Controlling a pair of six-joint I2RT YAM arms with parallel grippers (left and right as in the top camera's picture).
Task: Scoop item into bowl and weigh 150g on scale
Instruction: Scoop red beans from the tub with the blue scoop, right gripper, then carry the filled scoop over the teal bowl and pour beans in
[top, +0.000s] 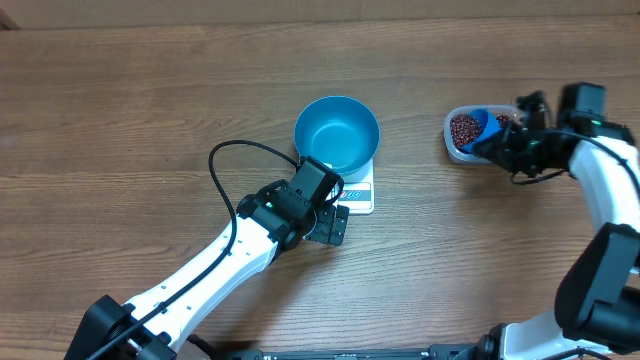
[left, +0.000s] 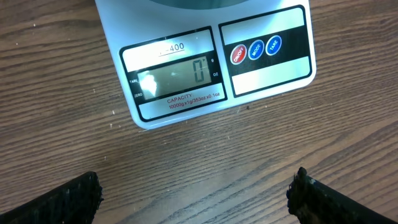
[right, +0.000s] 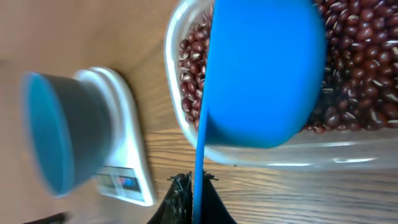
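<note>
While the bowl (top: 337, 133) sits on the scale (top: 358, 195), left gripper (left: 196, 193) released wide before its display (left: 180, 78), right gripper (top: 497, 147) clenched on blue scoop (top: 478, 124) handle, scoop over beans (top: 463, 128) in clear tub (top: 455, 152), at bench (top: 150, 90) right side

The table (top: 150, 100) is bare at nine and twelve o'clock of the bowl (top: 337, 133); the left hand (left: 196, 199) blocks six.

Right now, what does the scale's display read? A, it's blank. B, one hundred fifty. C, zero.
C, the display on the scale shows a single zero, and the blue bowl sitting on it looks empty.
</note>
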